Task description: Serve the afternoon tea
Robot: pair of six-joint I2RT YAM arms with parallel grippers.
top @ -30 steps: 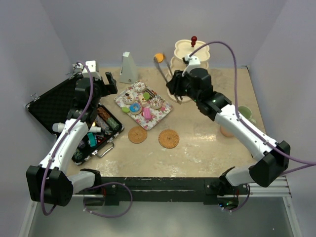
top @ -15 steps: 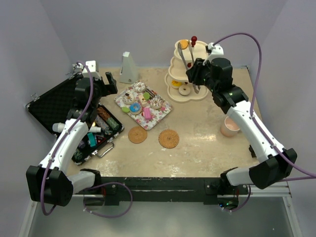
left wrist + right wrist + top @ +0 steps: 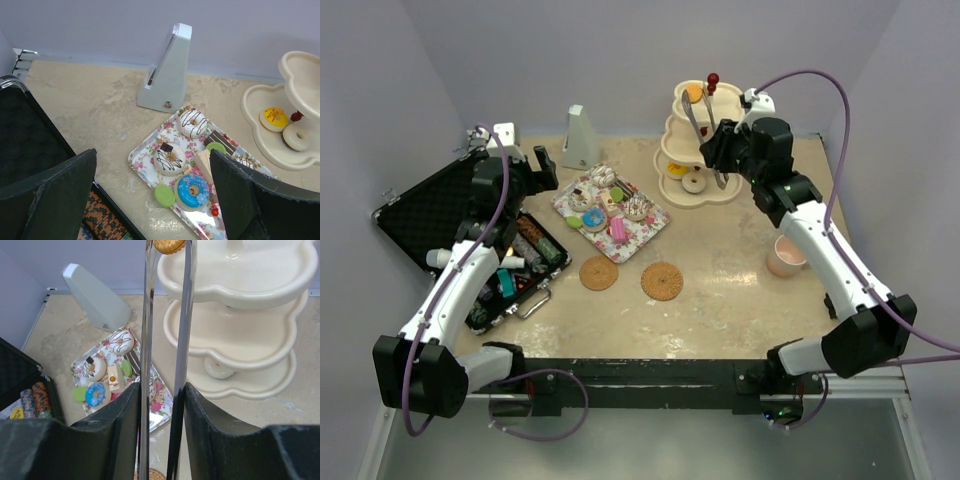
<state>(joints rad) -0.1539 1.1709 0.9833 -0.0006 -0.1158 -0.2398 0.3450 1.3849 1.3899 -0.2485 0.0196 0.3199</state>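
My right gripper (image 3: 718,152) (image 3: 162,390) is shut on metal tongs (image 3: 705,135) (image 3: 147,330). The tong tips pinch an orange round treat (image 3: 693,92) (image 3: 169,245) over the top tier of the cream stand (image 3: 672,150) (image 3: 240,285), beside its red knob (image 3: 713,77). A yellow treat (image 3: 273,119) and a donut (image 3: 296,136) lie on the bottom tier. The floral tray (image 3: 655,225) (image 3: 137,160) holds several toy donuts and cakes, among them a blue donut (image 3: 192,190). My left gripper (image 3: 542,165) (image 3: 152,155) hangs open and empty to the left of the tray.
Two woven coasters (image 3: 599,272) (image 3: 662,281) lie in front of the tray. A pink mug (image 3: 785,256) stands at the right. The open black tool case (image 3: 430,215) fills the left side. A grey pyramid-shaped object (image 3: 580,138) (image 3: 167,70) stands at the back wall.
The right arm swung right and up, carrying the tongs and orange treat from left of the stand to its top tier. The left arm has stayed still.
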